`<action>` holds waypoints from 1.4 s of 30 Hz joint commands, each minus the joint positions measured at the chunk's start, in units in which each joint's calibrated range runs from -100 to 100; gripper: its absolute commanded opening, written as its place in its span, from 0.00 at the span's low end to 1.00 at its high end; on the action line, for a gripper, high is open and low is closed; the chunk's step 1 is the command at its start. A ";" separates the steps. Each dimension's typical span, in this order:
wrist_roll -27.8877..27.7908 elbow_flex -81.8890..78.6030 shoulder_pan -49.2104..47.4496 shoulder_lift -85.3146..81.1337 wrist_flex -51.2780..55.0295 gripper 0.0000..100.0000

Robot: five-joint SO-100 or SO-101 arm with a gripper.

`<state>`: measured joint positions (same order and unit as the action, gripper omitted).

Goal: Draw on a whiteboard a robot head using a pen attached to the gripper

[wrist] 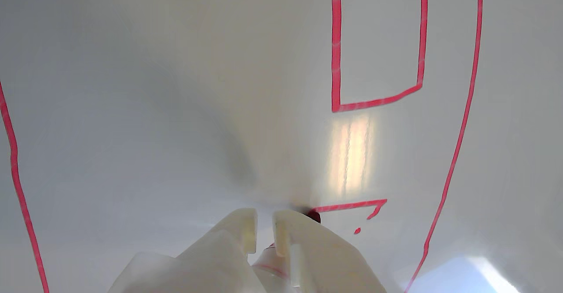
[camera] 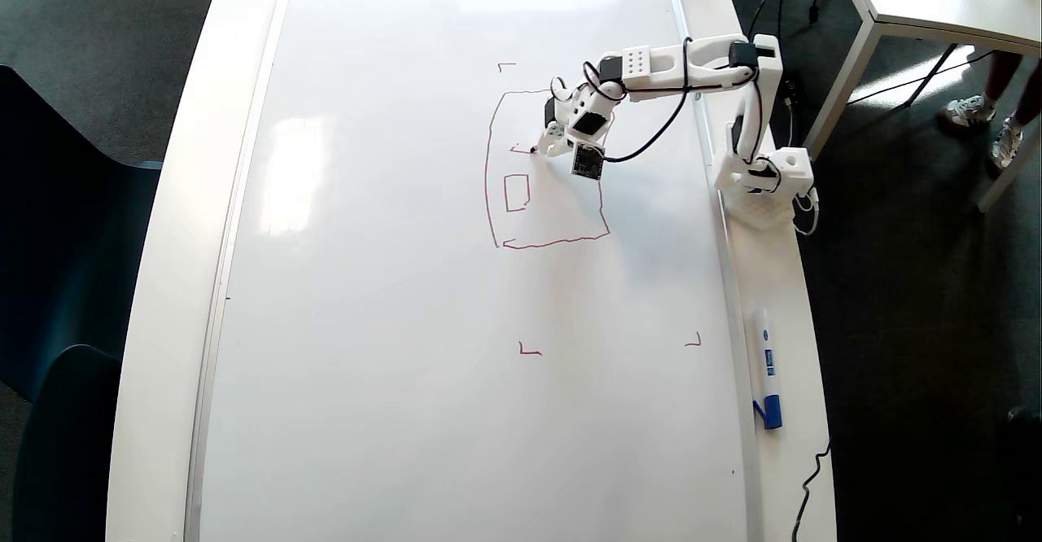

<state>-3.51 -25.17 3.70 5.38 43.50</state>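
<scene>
Pen (wrist: 313, 216) tip on whiteboard (camera: 391, 281), blue-capped marker (camera: 766, 367) well apart.

Dark grey carpet floor (camera: 895, 298) – dark teal chairs (camera: 57, 281) at left edge, white side table (camera: 936, 5) top right – bright daylight patch beneath it.

One camera looked straight down on most of my whiteboard (camera: 407, 281); my wrist camera sat close behind my gripper (wrist: 264, 227), sharing the robot head (camera: 547, 169).
</scene>
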 commanded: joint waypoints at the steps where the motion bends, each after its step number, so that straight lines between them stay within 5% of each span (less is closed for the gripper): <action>1: -0.13 -0.11 2.23 -1.98 0.03 0.01; 42: -2.81 14.96 6.73 9.00 -0.32 0.01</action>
<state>-6.21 -12.84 11.16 13.85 43.07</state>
